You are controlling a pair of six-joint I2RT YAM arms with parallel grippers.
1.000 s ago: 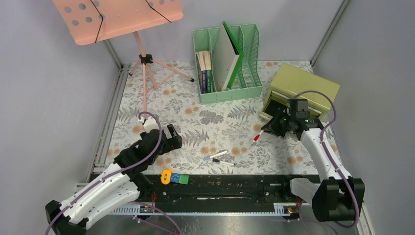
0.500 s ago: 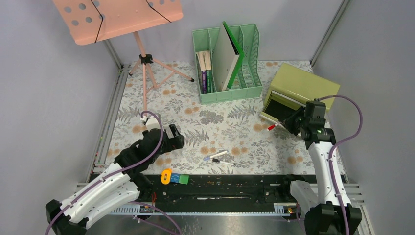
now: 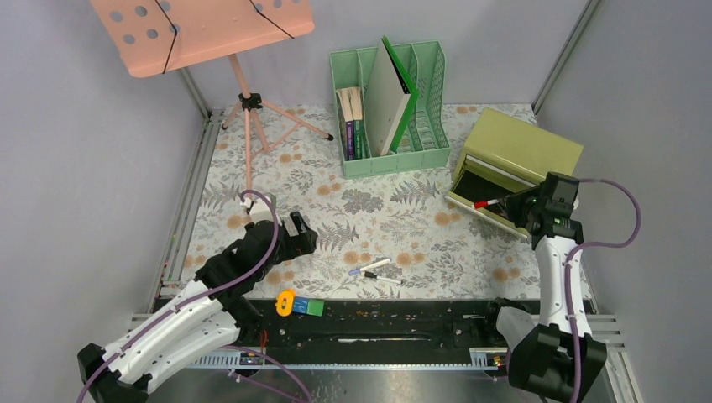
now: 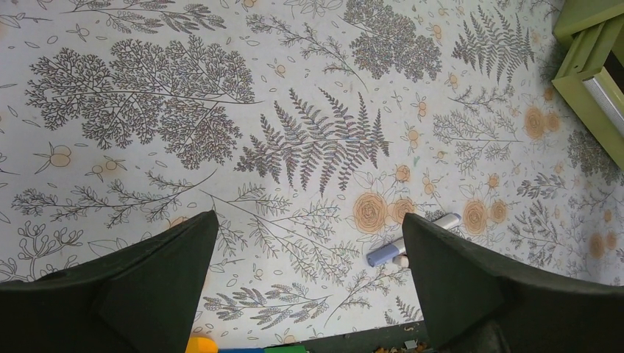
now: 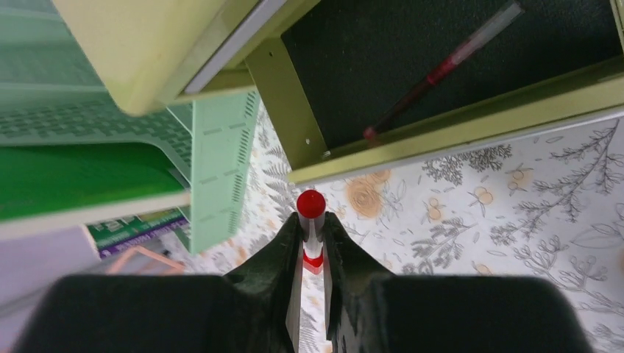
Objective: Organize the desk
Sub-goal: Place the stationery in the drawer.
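Note:
The desk [image 3: 336,193] is covered in fern-print cloth. My right gripper [image 3: 514,204] is shut on a white marker with a red cap [image 3: 484,203] and holds it level at the open drawer [image 3: 491,193] of the olive-green drawer box [image 3: 522,144]. In the right wrist view the marker [image 5: 311,206] sticks out between my fingertips, just short of the drawer's front rim [image 5: 471,136]; a red pen [image 5: 441,70] lies inside. My left gripper [image 3: 295,231] is open and empty above the cloth. In the left wrist view a blue-capped marker [image 4: 410,243] lies by its right finger [image 4: 471,287].
Two markers [image 3: 374,270] lie on the cloth near the front middle. A mint file organizer [image 3: 390,109] with books stands at the back. A pink music stand [image 3: 243,92] stands at the back left. A yellow, blue and green piece [image 3: 300,306] lies on the front rail.
My right gripper has swung right and back with the red-capped marker, from over the cloth to the drawer's opening. The left arm has hardly moved.

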